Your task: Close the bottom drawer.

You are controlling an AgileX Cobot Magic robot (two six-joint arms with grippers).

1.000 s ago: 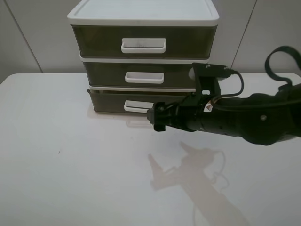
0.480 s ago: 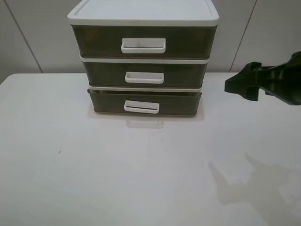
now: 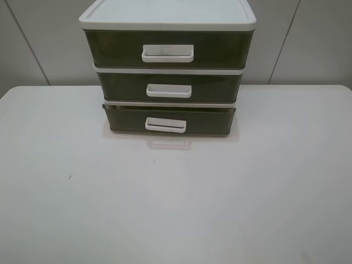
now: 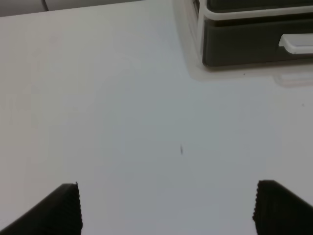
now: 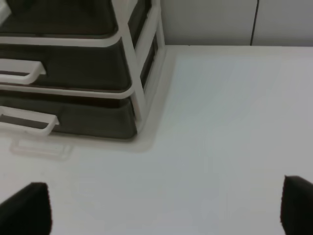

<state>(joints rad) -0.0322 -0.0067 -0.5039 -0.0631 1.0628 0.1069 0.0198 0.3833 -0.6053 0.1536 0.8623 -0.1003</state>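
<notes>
Left gripper (image 4: pixel 166 208) and right gripper (image 5: pixel 166 210) hang wide apart, empty, above the bare table (image 3: pixel 82 209). The bottom drawer (image 3: pixel 169 120) sits at twelve o'clock on the table, under the middle drawer (image 3: pixel 169 87), protruding slightly.

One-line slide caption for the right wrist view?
Open right gripper hovers over white table beside the bottom drawer.

The bottom drawer (image 3: pixel 170 120) is the lowest tier of a three-drawer unit, a shallow translucent olive-brown plastic drawer with a small white rectangular loop handle (image 3: pixel 165 125) centred on its front. Its front sits slightly forward of the white strip above it. It rests level on the table, and nothing touches it.
</notes>
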